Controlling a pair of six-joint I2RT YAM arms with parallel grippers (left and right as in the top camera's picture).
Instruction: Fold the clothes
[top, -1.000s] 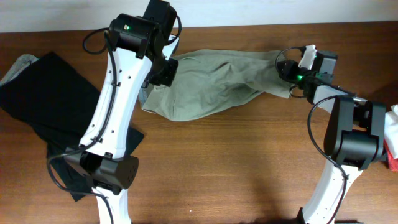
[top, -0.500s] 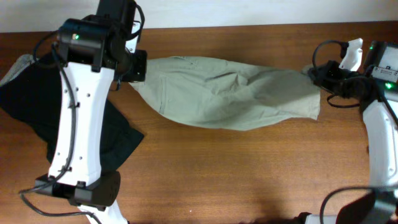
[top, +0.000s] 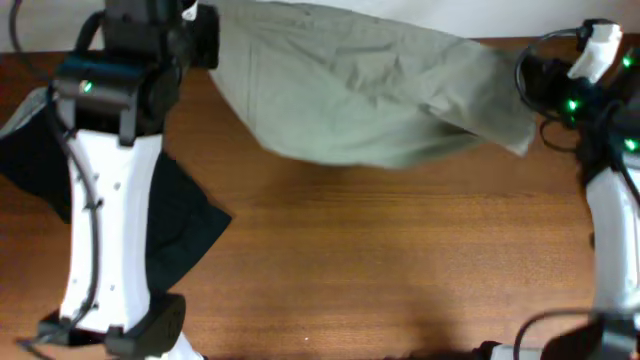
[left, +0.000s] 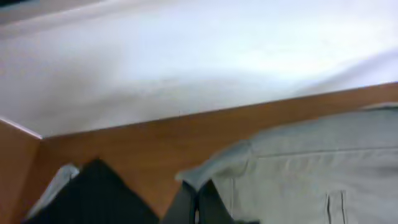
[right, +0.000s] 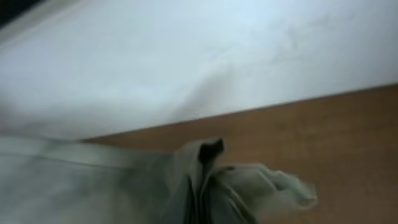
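**Change of state.** Within the last second the shorts (top: 360, 95) have gone from lying stretched out on the counter between two widely spaced arms to being held up, still pulled out wide. They are now lifted clear of the counter (top: 350, 260), toward its far edge. The left hand (top: 208, 28) holds one end at the upper left of the overhead view. The right hand (top: 533, 88) holds the other end at the upper right. Both arms have moved outward and away from the robot base.

**Hand state.** Each hand appears closed on fabric: the cloth runs taut from one to the other and sags in the middle.

**Meaning for the task.** Judged from this layout, the garment is being opened and flattened. No fold has been made yet.

**Limits of view.**
- The left hand is partly cut off by the top edge of the overhead view.
- Both wrist views are blurred, and the fingers are mostly out of frame.
- The right wrist view shows only cloth, the counter and the wall.
- Whether the sagging lower edge touches the counter cannot be determined.
- Which end is the waistband cannot be determined.
- A dark garment (top: 185, 225) lies partly under the left arm.
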